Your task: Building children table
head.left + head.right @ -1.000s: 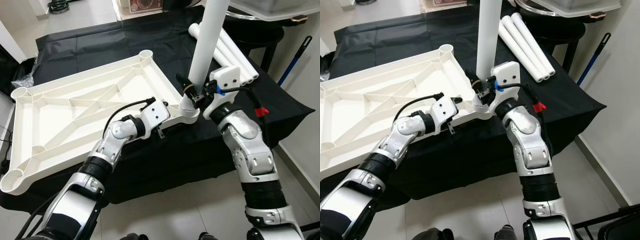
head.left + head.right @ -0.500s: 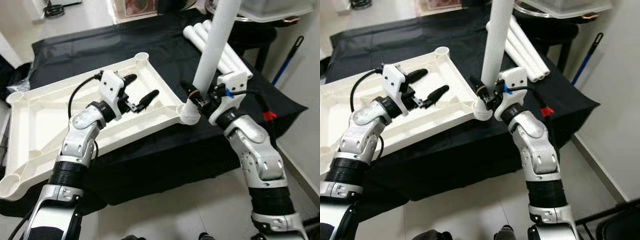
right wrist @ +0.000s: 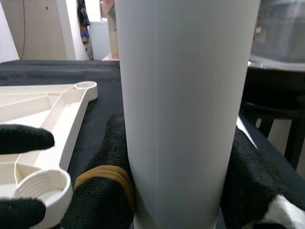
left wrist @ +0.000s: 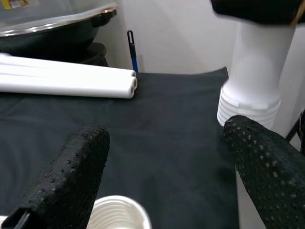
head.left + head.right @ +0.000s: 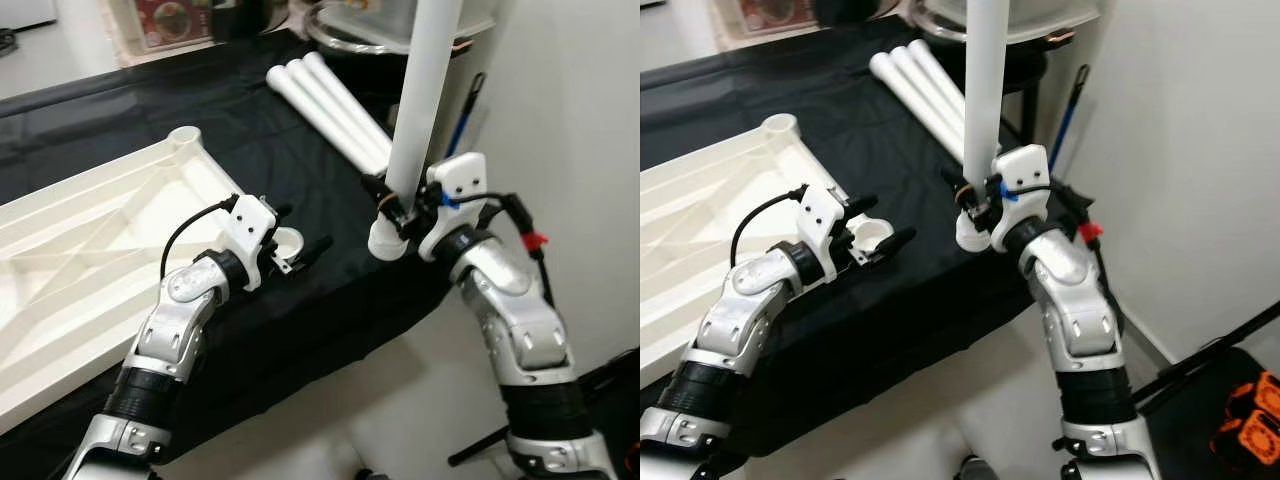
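Three loose white table legs (image 5: 330,105) lie side by side on the black cloth (image 5: 300,170) in the upper middle of the left eye frame, while a fourth white leg (image 5: 425,100) stands upright right of centre, clamped near its lower end between the black fingers of the right gripper (image 5: 393,208); its ribbed foot (image 5: 387,240) hangs just past the cloth's near edge. In the right wrist view that leg (image 3: 186,109) is squeezed by a finger (image 3: 107,181) on either side. Left of centre, the left gripper (image 5: 295,245) hovers with its fingers spread apart, holding nothing, straddling the round threaded socket (image 5: 287,240) at the near corner of the white tabletop (image 5: 90,240), which lies underside up, ribs showing, across the left half of the frame. The left wrist view shows the two dotted fingers (image 4: 66,176) wide apart with the socket rim (image 4: 116,214) low between them. A blue-handled tool (image 5: 470,105) leans at the upper right.
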You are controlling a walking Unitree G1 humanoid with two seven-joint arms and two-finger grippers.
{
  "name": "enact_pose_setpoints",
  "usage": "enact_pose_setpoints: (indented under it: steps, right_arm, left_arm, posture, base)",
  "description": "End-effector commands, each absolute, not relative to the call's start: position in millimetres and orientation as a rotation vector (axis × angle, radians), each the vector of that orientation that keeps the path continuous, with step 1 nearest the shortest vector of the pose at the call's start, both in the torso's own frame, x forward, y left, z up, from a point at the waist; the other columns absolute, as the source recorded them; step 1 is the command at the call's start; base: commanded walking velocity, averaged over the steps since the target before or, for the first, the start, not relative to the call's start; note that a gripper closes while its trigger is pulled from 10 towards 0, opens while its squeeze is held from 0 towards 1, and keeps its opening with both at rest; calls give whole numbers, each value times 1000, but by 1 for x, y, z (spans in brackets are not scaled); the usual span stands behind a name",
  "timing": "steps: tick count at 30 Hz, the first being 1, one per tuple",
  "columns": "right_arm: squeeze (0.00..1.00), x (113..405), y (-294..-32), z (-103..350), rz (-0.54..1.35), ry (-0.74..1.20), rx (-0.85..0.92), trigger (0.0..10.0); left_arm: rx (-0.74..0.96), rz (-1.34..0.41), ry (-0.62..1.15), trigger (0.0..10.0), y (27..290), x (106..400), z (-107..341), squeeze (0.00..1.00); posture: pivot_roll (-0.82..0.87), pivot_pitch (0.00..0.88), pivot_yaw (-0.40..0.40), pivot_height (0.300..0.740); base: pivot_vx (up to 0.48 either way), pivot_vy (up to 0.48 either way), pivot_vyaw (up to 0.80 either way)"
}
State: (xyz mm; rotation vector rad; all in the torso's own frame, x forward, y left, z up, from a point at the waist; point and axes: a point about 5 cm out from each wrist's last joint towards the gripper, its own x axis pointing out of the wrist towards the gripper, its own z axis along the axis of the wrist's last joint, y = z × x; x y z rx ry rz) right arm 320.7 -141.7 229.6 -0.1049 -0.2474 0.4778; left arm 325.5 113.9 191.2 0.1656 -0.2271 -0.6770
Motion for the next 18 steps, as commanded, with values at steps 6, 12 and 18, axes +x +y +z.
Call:
enact_pose_setpoints:
  steps: [6,12,18]
  right_arm:
    - [0,313,-129,228,521,-285,-95,10000]
    - [0,313,-130,227,508,-290,-85,10000]
    - [0,316,-132,230,492,-304,-85,10000]
  left_arm:
    - [138,-593,-207,10000,120,320,186,0]
    - [148,-566,-226,10000,123,320,193,0]
    - [147,-566,-239,10000,119,320,199,0]
  posture:
    - [-78,83,23,740]
    - [-76,76,22,740]
    - [-78,64,21,740]
  base:
    - [0,0,0]
    - [0,480,0]
    - [0,480,0]
